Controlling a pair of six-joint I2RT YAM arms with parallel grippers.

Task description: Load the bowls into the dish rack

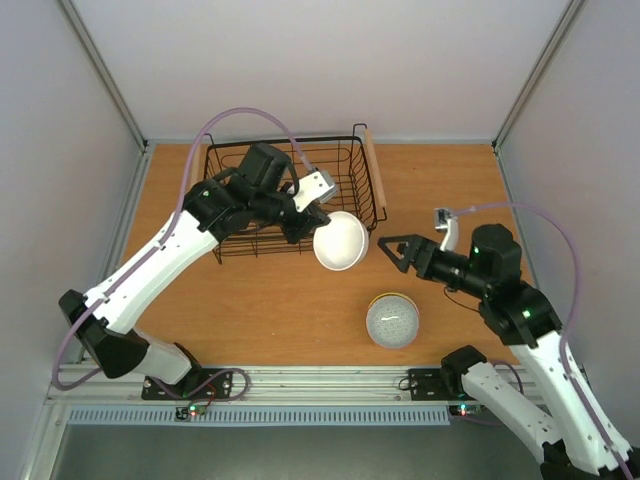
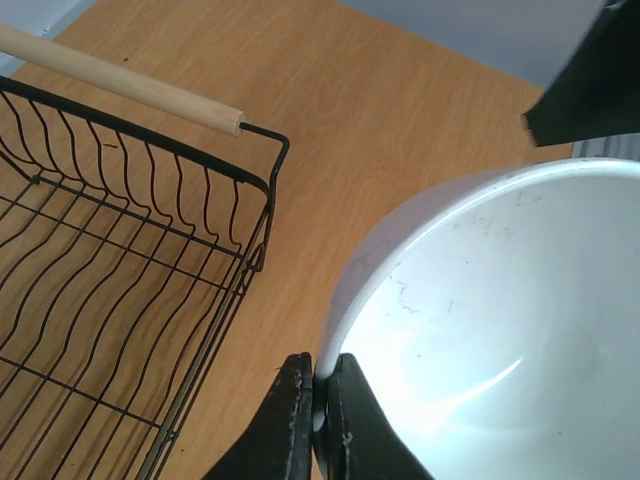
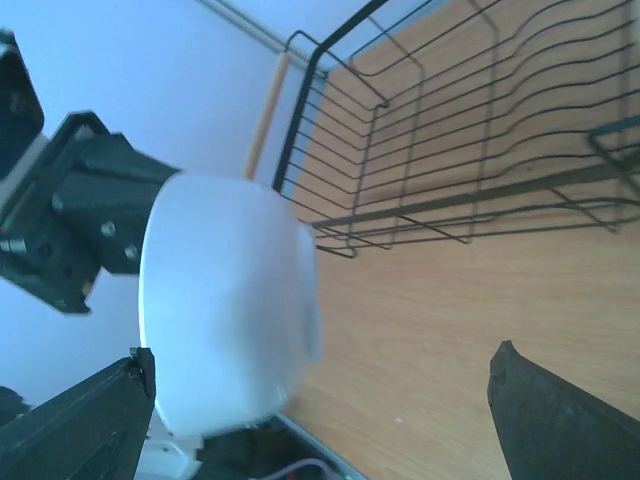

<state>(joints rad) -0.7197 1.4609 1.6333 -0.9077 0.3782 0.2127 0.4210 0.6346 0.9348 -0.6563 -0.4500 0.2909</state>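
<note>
left hand (image 2: 318, 420) clenched on white bowl (image 1: 341, 241) rim, just off dish rack (image 1: 375, 185) near-right corner (bowl tilted) | right hand (image 1: 388, 254) released, right of rack | grey speckled bowl (image 1: 392, 322) on worktop, nearer than rack

Arms (image 1: 150, 265) white-and-black — lilac cables (image 1: 250, 112), black fingers (image 2: 290, 420).

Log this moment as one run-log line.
left gripper: shut on white bowl rim, beside dish rack | right gripper: open, facing bowl | grey speckled bowl: on table
</note>
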